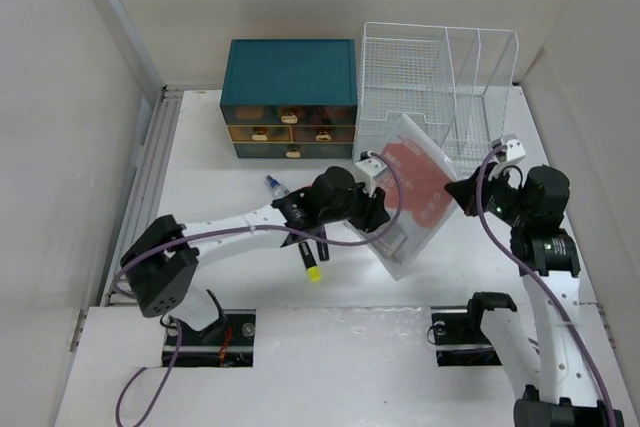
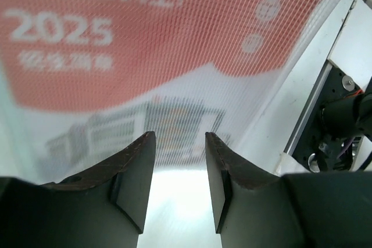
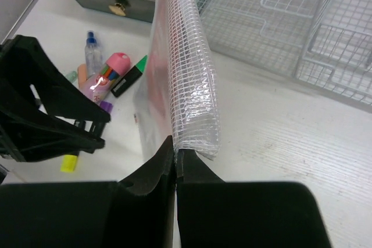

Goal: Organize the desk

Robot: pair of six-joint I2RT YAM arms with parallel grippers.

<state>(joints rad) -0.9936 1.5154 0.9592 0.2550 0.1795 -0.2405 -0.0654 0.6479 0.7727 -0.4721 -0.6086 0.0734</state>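
Note:
A clear mesh zip pouch [image 1: 415, 192] with a red and white printed sheet inside is held tilted above the white desk [image 1: 215, 202]. My right gripper [image 1: 463, 193] is shut on the pouch's right edge; the right wrist view shows the jaws [image 3: 175, 150] pinching the pouch's rim [image 3: 189, 85]. My left gripper [image 1: 383, 215] is open and empty, its fingers pointing at the pouch's face. In the left wrist view the pouch [image 2: 145, 56] fills the space just beyond the open gripper [image 2: 180, 143].
A teal drawer box [image 1: 290, 97] and a white wire rack [image 1: 440, 87] stand at the back. A yellow-tipped marker [image 1: 312, 265], a small bottle [image 1: 274, 185], a pink-capped item [image 3: 110, 69] and a green-tipped marker [image 3: 130, 76] lie under my left arm. A ribbed rail [image 1: 150, 182] runs along the left edge.

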